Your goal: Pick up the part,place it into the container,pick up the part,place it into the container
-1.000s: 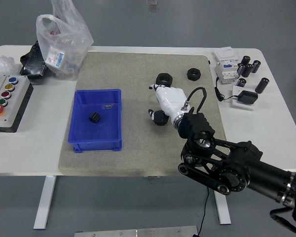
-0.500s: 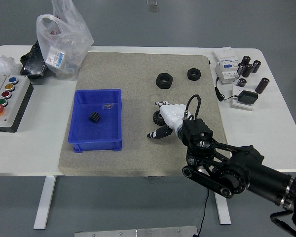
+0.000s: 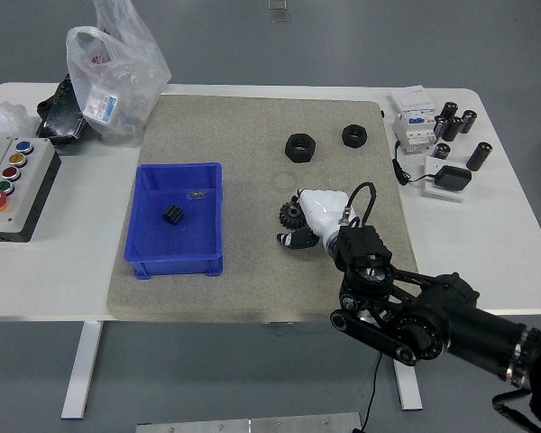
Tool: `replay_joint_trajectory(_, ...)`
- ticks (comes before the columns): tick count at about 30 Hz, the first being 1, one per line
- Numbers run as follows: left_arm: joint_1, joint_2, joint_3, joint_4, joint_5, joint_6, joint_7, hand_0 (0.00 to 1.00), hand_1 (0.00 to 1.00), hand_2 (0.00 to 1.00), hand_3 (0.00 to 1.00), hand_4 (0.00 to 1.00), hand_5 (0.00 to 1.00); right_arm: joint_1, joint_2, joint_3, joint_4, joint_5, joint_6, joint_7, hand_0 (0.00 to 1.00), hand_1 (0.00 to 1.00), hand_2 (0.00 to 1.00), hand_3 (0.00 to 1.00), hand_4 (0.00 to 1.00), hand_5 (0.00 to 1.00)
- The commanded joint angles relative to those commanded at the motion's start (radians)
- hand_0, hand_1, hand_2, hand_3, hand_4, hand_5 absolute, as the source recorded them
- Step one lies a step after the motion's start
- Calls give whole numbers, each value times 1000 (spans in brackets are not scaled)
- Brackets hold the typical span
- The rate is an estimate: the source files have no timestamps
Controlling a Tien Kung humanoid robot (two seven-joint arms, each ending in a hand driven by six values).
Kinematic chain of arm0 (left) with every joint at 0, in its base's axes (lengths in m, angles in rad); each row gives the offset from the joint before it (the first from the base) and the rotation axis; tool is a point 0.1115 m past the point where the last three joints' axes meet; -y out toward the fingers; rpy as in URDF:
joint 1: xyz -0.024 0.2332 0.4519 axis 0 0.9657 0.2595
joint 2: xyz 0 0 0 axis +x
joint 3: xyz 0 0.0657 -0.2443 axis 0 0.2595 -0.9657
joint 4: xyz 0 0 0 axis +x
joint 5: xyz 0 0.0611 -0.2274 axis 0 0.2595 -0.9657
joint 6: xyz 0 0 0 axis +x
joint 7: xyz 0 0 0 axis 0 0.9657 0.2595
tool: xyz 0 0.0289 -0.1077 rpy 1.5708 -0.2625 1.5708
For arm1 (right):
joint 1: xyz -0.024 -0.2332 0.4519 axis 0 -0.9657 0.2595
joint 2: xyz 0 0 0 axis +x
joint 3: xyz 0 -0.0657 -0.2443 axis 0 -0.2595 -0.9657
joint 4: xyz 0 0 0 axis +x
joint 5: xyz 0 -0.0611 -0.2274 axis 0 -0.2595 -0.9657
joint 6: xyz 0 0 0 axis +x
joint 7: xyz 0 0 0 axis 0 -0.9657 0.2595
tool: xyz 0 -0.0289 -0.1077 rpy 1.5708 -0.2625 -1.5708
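Since half a second ago our right hand [image 3: 314, 216] has drawn slightly back toward us and its fingers [image 3: 297, 239] have curled closer around the small black gear [image 3: 289, 214], which sits on the grey mat [image 3: 252, 280] touching the fingertips' left side. We cannot tell for sure that the gear is gripped: the fingers look half closed beside it, more cupping than clamping, and it does not look lifted.

To do this pick well, we judge we should get the thumb and the upper fingers on opposite sides of the toothed rim, close firmly, and confirm the gear leaves the mat before carrying it away.

Left of the fingers, well apart, stands the blue bin [image 3: 145, 255], with one black part [image 3: 171, 215] already lying inside; so we judge the first half of the task done and the second pick under way. Beyond the fingers lie two black hex nuts [image 3: 299, 147] on the mat, clear of our reach line. Far left on the white table [image 3: 63, 280] stands a button box [image 3: 12, 185]. Our left arm is not visible.
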Motion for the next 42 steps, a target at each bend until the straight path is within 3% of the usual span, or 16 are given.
replay_joint_trajectory(1,0,1,0,0,-1,0,0,614,561,559,607,493,495,-1,1,-6,-2,1,-5,0,201,363,321,447,261,126)
replay_joint_trajectory(6,1,3,1,0,-5,1,-2,614,561,559,607,493,495,-3,2,-23,-2,-7,-33,0,201,363,321,447,261,126)
replay_joint_trajectory(7,2,3,2,0,-6,1,-2,615,561,559,607,489,495,-2,2,-23,-1,-11,-40,0,195,356,267,379,184,110)
replay_joint_trajectory(13,6,5,0,0,-6,2,-3,615,562,560,608,490,501,11,-7,-31,22,-47,-83,0,191,354,257,374,176,101)
replay_joint_trajectory(17,7,9,-3,0,-2,2,-4,615,562,560,608,490,501,46,-3,-56,74,-51,-121,0,191,354,257,374,176,101)
replay_joint_trajectory(26,7,8,12,0,-12,1,-3,615,562,562,610,496,511,145,81,-180,169,23,-267,12,218,369,261,380,171,72)
replay_joint_trajectory(30,8,9,21,0,-25,2,-5,615,562,562,610,496,511,170,81,-246,167,40,-271,25,218,369,261,380,171,72)
replay_joint_trajectory(31,9,10,23,0,-28,3,-5,615,562,561,612,497,515,173,81,-257,165,36,-264,25,251,467,509,458,256,2)
replay_joint_trajectory(36,16,10,21,0,-27,5,-1,615,562,561,612,497,515,180,81,-281,153,9,-221,12,251,467,509,458,256,2)
replay_joint_trajectory(37,17,10,18,0,-24,5,1,609,560,562,612,497,521,180,81,-283,150,9,-213,10,323,675,852,855,391,209)
replay_joint_trajectory(42,15,7,10,0,-17,4,3,609,560,562,612,497,521,180,81,-280,144,0,-212,6,323,675,852,855,391,209)
